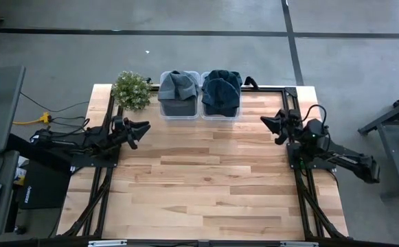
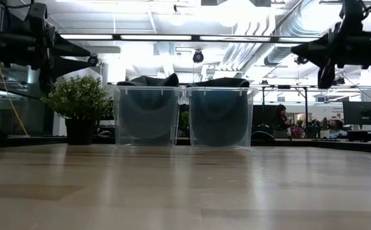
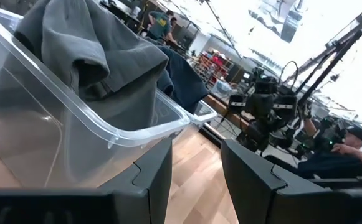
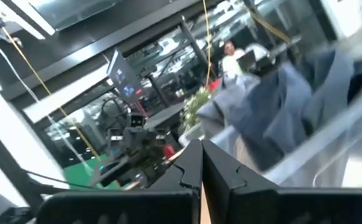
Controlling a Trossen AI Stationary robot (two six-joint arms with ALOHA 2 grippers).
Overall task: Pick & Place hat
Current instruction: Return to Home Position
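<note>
Your left gripper [image 3: 196,149] hovers above the left side of the bench [image 1: 206,185], its fingers [image 3: 156,180] parted with nothing between them, facing the left transparent bin [image 1: 178,115]. Your right gripper [image 4: 200,149] hangs over the bench's right side, fingers pressed together and empty. The two bins stand side by side at the far edge. The gray caps [image 1: 178,84] are piled in the left one, the blue caps [image 1: 221,88] in the right transparent bin [image 1: 220,115]. A potted plant [image 1: 132,90] sits just beside the left bin.
</note>
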